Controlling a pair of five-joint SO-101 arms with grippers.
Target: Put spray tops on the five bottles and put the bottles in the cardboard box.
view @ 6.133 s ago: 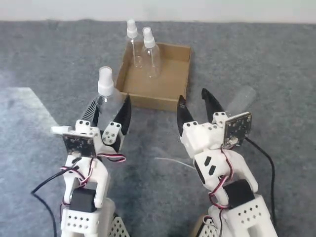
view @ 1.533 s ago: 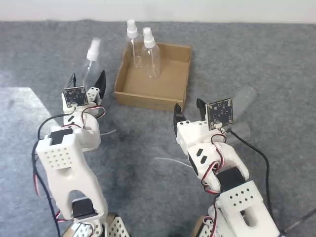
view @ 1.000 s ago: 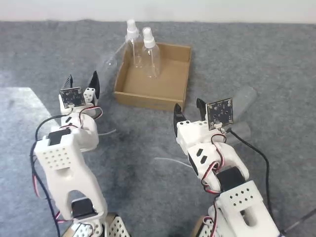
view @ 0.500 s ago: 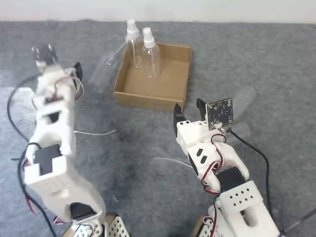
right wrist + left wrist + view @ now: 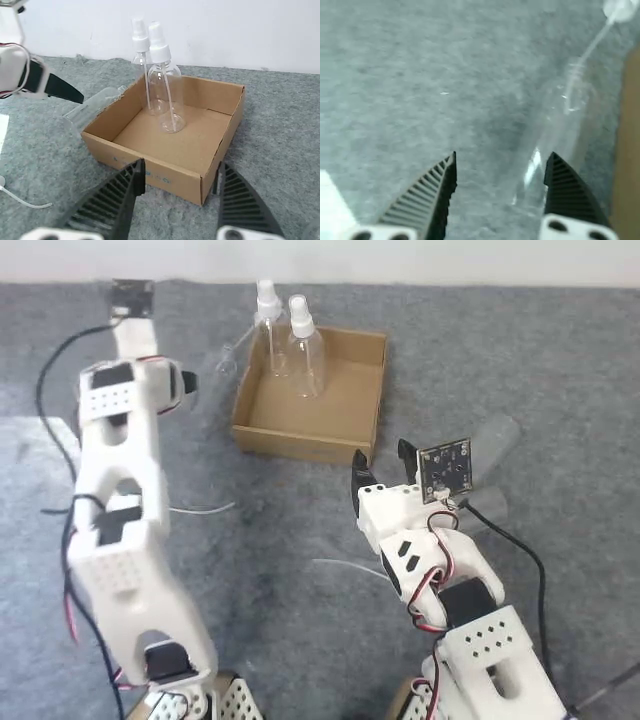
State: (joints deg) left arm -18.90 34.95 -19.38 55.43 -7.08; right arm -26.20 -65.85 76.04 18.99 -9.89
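Cardboard box [image 5: 300,445]: two capped bottles [image 5: 305,350] upright in its far-left corner. Third bottle [image 5: 560,125] lies on the carpet [image 5: 560,360] just beside the box's left wall. Its spray top [image 5: 619,7] sits off the neck, tube leading into it. My left gripper [image 5: 502,157] is released, spread wide, one finger over that bottle. My right gripper [image 5: 180,167] is released too, empty, near the box's front-right corner. Another clear bottle [image 5: 495,435] lies right of the box.

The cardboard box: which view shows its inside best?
The right wrist view: the cardboard box is close, with its floor and two standing bottles plain. The high view shows it whole from above; the left wrist view catches a brown edge.
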